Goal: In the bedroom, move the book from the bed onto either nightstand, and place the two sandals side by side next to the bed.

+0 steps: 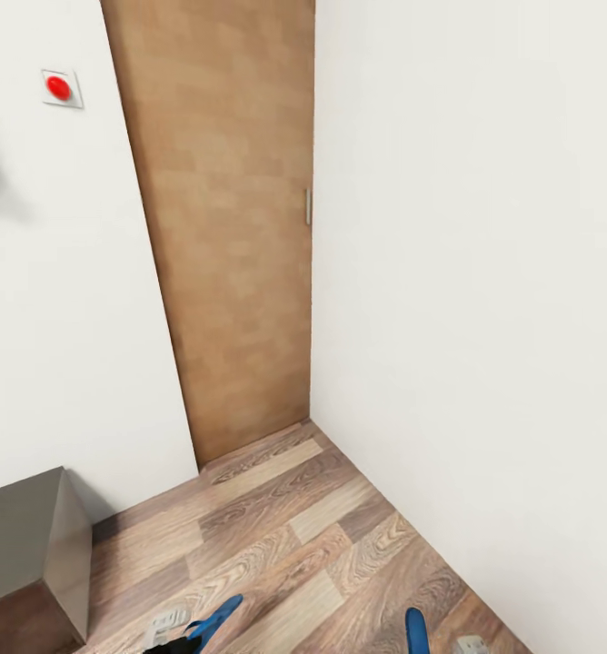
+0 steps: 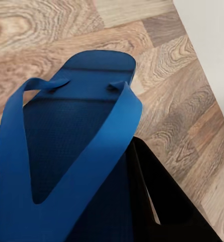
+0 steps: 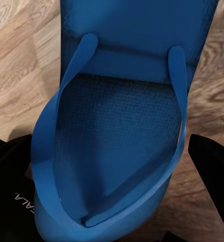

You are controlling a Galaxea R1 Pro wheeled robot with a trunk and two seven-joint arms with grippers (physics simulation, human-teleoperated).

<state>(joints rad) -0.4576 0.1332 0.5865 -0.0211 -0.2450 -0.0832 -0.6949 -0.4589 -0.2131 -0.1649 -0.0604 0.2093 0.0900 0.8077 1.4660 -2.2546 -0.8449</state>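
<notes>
Each claw carries one blue sandal. The left gripper (image 2: 142,201) pinches the left sandal (image 2: 71,151), its dark fingers (image 2: 164,201) mostly hidden beneath the sole. The right gripper (image 3: 112,201) pinches the right sandal (image 3: 122,116) between black fingers (image 3: 212,166) cut off at the frame. Beyond, sandal tips (image 1: 214,618) poke over the plank floor (image 1: 294,527). Further off stand a grey cabinet (image 1: 26,536), a wooden door (image 1: 231,227) and a red wall button (image 1: 59,87).

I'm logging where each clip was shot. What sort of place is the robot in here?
Probably a corner of a room in a home: white walls, a wood plank floor, a plain wooden door. Each pincer carries a blue sandal.
</notes>
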